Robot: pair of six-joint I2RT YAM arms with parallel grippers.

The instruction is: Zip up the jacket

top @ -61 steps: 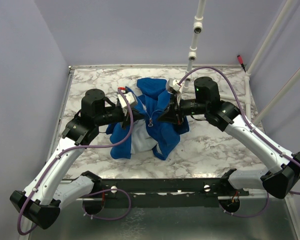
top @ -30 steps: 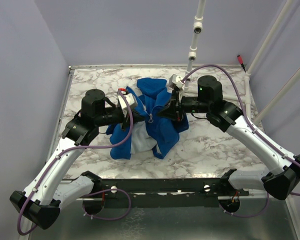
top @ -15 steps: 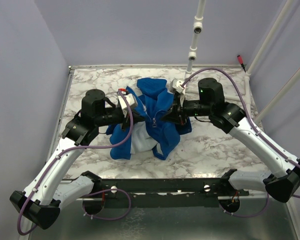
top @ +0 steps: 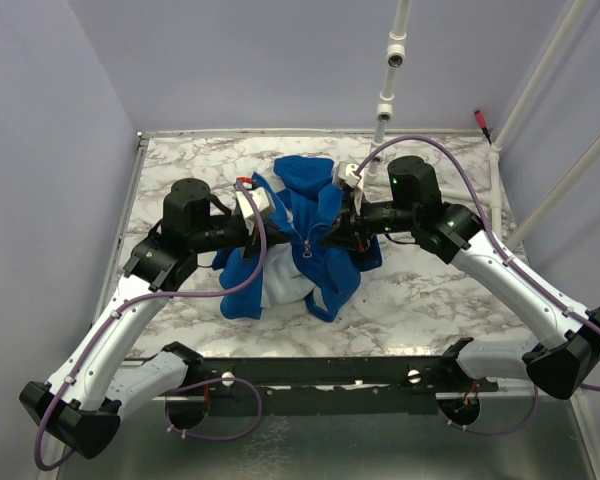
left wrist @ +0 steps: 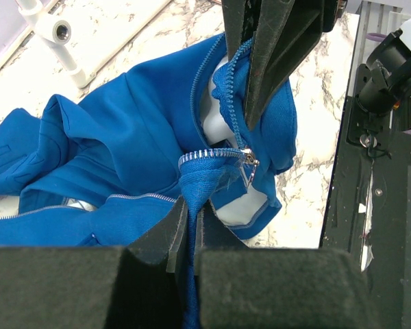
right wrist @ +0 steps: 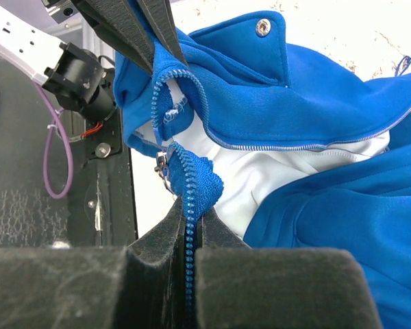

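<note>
The royal-blue jacket (top: 305, 225) lies bunched on the marble table (top: 430, 290), its pale lining showing at the front. My left gripper (top: 270, 232) is shut on the jacket's left front edge by the zipper tape (left wrist: 189, 205). My right gripper (top: 332, 235) is shut on the opposite zipper edge (right wrist: 190, 205), with blue teeth running between its pads. The metal zipper pull (left wrist: 251, 163) hangs between the two grippers; it also shows in the right wrist view (right wrist: 162, 164) and from above (top: 304, 243). The zipper is open above the pull.
A white pipe post (top: 388, 75) stands at the table's back edge. A black rail (top: 330, 372) runs along the near edge between the arm bases. Purple cables (top: 250, 265) loop over both arms.
My right gripper drifted right and back, then returned left toward the zipper, still holding its jacket edge. The left arm has stayed still.
</note>
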